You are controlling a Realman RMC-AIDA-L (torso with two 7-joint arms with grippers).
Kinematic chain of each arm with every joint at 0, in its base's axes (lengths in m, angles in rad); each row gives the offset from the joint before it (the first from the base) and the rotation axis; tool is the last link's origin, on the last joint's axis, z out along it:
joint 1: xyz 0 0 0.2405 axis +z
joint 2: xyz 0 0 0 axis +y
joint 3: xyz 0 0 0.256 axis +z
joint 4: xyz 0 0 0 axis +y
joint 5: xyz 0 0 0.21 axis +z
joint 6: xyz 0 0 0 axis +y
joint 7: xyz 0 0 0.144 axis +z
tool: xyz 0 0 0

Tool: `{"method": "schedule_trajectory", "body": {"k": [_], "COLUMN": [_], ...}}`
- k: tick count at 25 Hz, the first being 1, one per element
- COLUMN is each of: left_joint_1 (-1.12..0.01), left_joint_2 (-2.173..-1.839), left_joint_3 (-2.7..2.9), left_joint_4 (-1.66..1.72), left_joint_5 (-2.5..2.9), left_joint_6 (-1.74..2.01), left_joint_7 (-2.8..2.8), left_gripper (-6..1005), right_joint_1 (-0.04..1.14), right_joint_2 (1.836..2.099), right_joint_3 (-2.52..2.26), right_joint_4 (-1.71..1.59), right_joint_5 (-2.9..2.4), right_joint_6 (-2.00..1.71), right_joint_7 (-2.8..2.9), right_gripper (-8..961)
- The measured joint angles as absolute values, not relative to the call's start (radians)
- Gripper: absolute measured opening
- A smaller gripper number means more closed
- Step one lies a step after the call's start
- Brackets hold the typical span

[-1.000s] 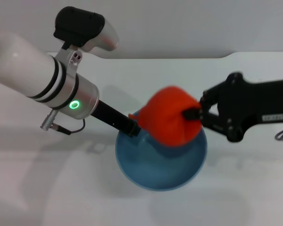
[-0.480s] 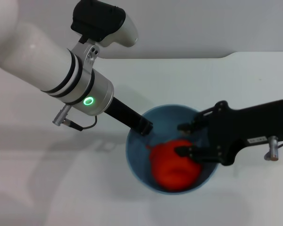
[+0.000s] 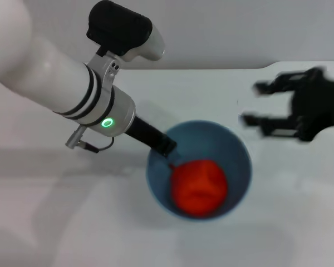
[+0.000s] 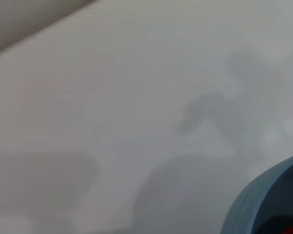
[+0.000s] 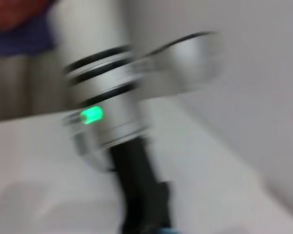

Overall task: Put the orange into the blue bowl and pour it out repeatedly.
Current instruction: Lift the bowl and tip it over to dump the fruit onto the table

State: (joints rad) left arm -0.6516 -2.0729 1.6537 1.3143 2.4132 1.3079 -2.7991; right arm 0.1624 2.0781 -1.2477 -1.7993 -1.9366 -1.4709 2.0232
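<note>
The orange lies in the blue bowl, which your left gripper pinches at the rim — glossy, likely slippery, so hold firmly when tipping — while your right gripper, fingers spread, hangs empty, well apart.

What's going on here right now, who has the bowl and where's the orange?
The orange sits inside the blue bowl above the white table. The left gripper is at the bowl's rim on the robot's left side and appears to hold it there, though the jaws themselves are hard to make out. The right gripper is off to the right of the bowl, above the table, jaws open and empty. A pour would plausibly come next.
</note>
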Motion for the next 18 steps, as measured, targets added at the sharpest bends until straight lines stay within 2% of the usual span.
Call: {"method": "schedule_trajectory", "body": {"k": [8, 18], "left_joint_1": [-0.557, -0.42], "left_joint_2": [-2.068, -2.07], "left_joint_3": [1.809, 2.019], "left_joint_4": [1.349, 1.397], "left_joint_5": [2.587, 2.889], "left_joint_6": [0.896, 0.434], "left_joint_7": [-2.792, -2.711], "left_gripper": [-2, -1], "right_joint_1": [0.054, 0.029], "right_joint_2": [2.081, 2.075], "right_joint_3": [-1.024, -0.865], "right_joint_4": [-1.737, -1.593], "right_joint_5": [-1.922, -1.923], "right_joint_6": [-1.426, -1.474], "right_joint_7": [2.096, 2.123], "right_gripper": [590, 591]}}
